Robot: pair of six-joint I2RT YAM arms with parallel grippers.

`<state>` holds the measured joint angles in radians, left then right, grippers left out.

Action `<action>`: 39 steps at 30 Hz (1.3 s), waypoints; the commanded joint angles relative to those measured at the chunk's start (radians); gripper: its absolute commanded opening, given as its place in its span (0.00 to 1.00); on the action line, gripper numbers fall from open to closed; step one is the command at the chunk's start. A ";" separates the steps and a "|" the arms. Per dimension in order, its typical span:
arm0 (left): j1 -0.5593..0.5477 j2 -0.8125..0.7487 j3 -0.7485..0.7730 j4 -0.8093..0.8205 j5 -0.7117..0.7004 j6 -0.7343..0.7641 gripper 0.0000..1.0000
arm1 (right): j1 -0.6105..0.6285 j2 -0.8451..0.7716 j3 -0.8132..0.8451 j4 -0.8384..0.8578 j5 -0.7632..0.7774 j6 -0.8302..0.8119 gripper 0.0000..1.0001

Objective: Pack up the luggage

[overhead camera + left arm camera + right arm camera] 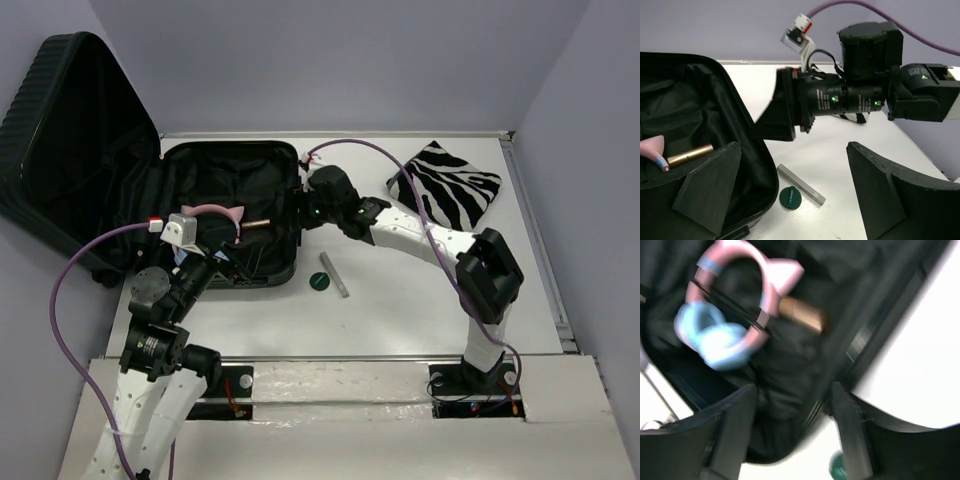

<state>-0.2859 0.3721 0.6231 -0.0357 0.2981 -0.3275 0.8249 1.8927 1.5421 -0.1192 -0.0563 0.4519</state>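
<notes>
Far left of table (pixel 420 300): luggage (pixel 90 140), open, lid raised against the wall, base lying flat. Inside, from overhead: pink cat-ear headphones (pixel 222 212) with gold tube (pixel 258 222) just beside; blue ear cushions plain only from right wrist. Left gripper (pixel 797 192): over the near rim, spread wide, holding nothing. Right gripper (pixel 790 430): at the right rim, fingers parted, empty. On bare table beside the case: green disc (pixel 320 282), grey bar (pixel 335 275) just beside it. Far right, plain only from overhead: zebra-striped pouch (pixel 445 185).
</notes>
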 commanded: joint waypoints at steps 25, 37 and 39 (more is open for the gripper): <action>0.005 0.021 0.029 0.048 0.015 0.010 0.99 | -0.007 -0.199 -0.542 -0.152 0.078 -0.050 0.52; 0.005 0.024 0.030 0.053 0.016 0.010 0.99 | 0.013 -0.135 -0.496 -0.189 0.101 -0.053 0.42; 0.005 0.022 0.030 0.053 0.016 0.011 0.99 | 0.013 -0.136 -0.491 -0.189 0.119 -0.047 0.23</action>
<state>-0.2859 0.3862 0.6231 -0.0349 0.3023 -0.3275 0.8276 1.7382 1.0161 -0.2878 0.0292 0.4068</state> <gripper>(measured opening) 0.990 0.389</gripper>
